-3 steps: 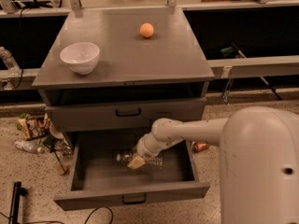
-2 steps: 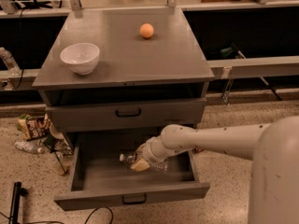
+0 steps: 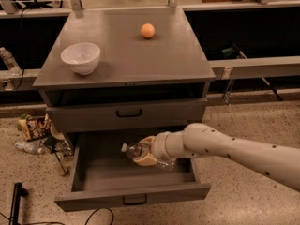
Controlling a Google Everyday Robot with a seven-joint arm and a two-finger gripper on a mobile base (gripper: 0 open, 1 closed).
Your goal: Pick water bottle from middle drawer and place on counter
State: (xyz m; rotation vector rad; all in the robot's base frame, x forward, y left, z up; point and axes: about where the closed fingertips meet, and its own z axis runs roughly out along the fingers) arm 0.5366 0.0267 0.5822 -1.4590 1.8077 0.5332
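The middle drawer (image 3: 93,197) is pulled open below the counter (image 3: 126,60). The water bottle (image 3: 132,150), clear with a white cap pointing left, lies on its side over the drawer tray. My gripper (image 3: 146,156) is inside the drawer, reaching in from the right. Its tan fingers (image 3: 143,160) are closed around the bottle's middle, and the bottle's far end sticks out on the right. The bottle looks slightly raised off the tray floor.
A white bowl (image 3: 81,57) and an orange ball (image 3: 147,30) sit on the counter. A shut drawer front (image 3: 129,114) is just above the open one. Wrappers and litter (image 3: 33,128) lie on the floor at left. A grey rail (image 3: 258,67) runs to the right.
The arm has stretched further out to the right while the gripper stayed on the bottle. The bottle's capped end has risen a little in the drawer.
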